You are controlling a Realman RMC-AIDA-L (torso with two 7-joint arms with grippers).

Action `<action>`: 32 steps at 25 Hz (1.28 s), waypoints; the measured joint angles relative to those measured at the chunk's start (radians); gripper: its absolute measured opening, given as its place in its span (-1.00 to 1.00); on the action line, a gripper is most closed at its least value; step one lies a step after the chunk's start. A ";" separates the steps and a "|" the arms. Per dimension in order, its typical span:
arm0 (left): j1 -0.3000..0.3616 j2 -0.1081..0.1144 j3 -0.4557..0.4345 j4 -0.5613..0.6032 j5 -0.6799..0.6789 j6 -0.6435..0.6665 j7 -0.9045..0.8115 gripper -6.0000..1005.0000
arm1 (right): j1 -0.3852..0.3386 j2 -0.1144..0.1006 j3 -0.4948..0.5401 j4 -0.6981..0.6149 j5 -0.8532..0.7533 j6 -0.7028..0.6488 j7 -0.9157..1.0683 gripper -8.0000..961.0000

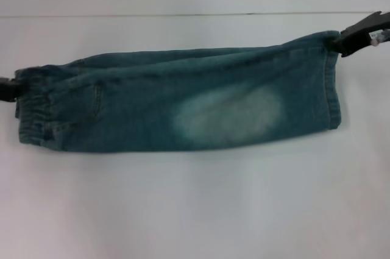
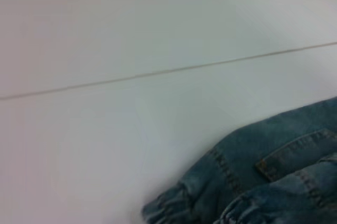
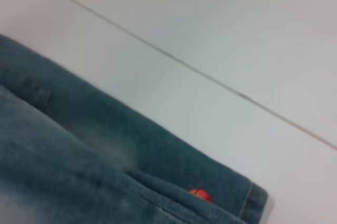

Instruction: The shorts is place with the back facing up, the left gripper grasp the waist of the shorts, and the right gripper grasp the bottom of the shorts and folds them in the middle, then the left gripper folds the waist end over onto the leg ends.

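Observation:
The shorts [image 1: 183,100] lie folded lengthwise into one long blue-green denim strip across the white table. A pale faded patch shows on the top layer. The gathered waist [image 1: 33,109] is at the left end. My left gripper [image 1: 13,88] shows only as a black tip at the picture's edge, pinching the waist's far corner. The leg hems [image 1: 332,88] form the right end, where my right gripper [image 1: 338,42] is shut on their far corner. The left wrist view shows the puckered waist [image 2: 168,205] and a pocket. In the right wrist view the hem [image 3: 255,200] shows an orange spot [image 3: 200,195].
The white table [image 1: 183,210] spreads wide in front of the shorts. A thin seam line [image 1: 183,14] runs across it behind them.

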 joint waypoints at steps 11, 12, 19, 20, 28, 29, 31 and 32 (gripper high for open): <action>-0.038 -0.024 0.076 -0.037 -0.004 -0.178 -0.018 -0.65 | 0.019 0.000 -0.053 0.100 -0.002 0.214 0.031 -0.92; -0.042 -0.023 0.077 -0.042 -0.004 -0.184 -0.021 -0.65 | 0.024 0.000 -0.054 0.103 -0.006 0.223 0.037 -0.92; -0.043 -0.020 0.075 -0.047 -0.003 -0.217 -0.039 -0.63 | 0.058 -0.001 -0.061 0.098 -0.042 0.244 0.066 -0.92; -0.043 -0.020 0.075 -0.047 -0.003 -0.217 -0.039 -0.63 | 0.062 -0.001 -0.062 0.105 -0.048 0.255 0.066 -0.92; -0.045 -0.019 0.080 -0.119 -0.004 -0.297 -0.033 -0.62 | 0.083 0.000 -0.142 0.200 -0.064 0.377 0.071 -0.92; -0.045 -0.019 0.080 -0.119 -0.004 -0.297 -0.033 -0.62 | 0.084 0.000 -0.150 0.206 -0.064 0.392 0.071 -0.92; -0.043 -0.018 0.080 -0.122 -0.004 -0.305 -0.030 -0.61 | 0.084 0.001 -0.169 0.213 -0.061 0.416 0.071 -0.92; -0.041 -0.018 0.080 -0.122 -0.004 -0.308 -0.029 -0.61 | 0.085 0.002 -0.179 0.219 -0.059 0.429 0.071 -0.92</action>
